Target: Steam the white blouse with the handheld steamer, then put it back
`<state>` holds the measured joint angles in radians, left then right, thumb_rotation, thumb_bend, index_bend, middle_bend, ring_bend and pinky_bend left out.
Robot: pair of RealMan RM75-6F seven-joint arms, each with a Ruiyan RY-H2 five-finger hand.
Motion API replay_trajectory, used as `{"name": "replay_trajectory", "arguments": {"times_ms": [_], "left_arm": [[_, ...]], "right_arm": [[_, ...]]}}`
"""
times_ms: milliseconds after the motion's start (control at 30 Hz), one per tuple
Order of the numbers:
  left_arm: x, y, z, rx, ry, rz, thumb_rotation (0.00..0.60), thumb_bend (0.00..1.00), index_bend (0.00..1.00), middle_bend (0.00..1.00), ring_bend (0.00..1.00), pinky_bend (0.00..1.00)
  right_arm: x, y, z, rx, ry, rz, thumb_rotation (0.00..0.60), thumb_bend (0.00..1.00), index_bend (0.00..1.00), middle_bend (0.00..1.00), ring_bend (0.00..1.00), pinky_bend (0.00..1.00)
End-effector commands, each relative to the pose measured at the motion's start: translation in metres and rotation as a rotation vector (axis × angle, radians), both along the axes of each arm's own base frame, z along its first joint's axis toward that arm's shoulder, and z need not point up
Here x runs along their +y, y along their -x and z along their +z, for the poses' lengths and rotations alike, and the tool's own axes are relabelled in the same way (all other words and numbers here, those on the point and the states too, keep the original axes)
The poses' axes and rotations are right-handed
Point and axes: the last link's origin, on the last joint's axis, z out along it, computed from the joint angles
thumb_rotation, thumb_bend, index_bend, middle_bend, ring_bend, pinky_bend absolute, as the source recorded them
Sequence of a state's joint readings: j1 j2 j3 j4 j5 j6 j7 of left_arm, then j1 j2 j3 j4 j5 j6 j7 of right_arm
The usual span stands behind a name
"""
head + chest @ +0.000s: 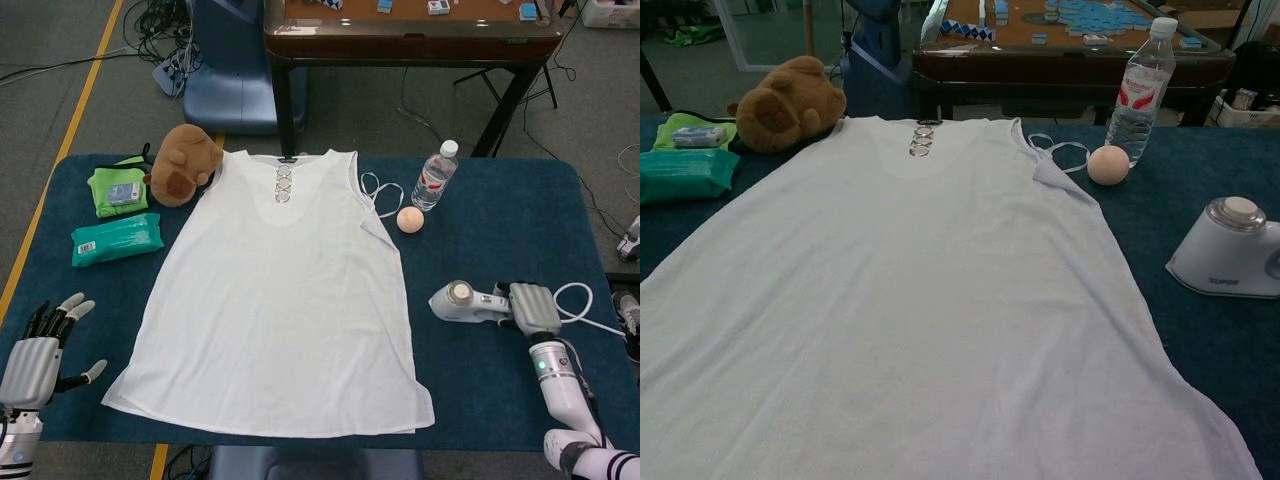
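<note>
The white blouse (285,290) (900,300) lies flat across the middle of the blue table (500,225). Right of it, the white handheld steamer (462,301) (1225,263) lies on the table with its head toward the blouse. My right hand (530,306) grips the steamer's handle from the right side. A white cord (585,318) trails off behind it. At the table's front left corner, off the blouse, my left hand (38,357) hangs with fingers spread and nothing in it.
A brown plush bear (184,163), a green pouch (118,188) and a teal wipes pack (116,239) sit at the back left. A water bottle (434,176) and a peach ball (409,220) stand right of the collar. A wooden table (410,30) stands behind.
</note>
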<state>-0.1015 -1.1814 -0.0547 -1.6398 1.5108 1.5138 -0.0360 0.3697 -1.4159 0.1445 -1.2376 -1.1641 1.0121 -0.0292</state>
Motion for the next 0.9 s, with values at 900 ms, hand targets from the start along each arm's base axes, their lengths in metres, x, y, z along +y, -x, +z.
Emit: {"name": "replay_trajectory", "arguments": {"times_ms": [900], "left_arm": [[0.016,-0.016,0.000,0.040,0.069,-0.085,0.600,0.14,0.17,0.10,0.12,0.00]], "right_arm": [[-0.005,0.010,-0.005,-0.275,0.160,0.220,0.600,0.50,0.91,0.89,0.77,0.69]]}}
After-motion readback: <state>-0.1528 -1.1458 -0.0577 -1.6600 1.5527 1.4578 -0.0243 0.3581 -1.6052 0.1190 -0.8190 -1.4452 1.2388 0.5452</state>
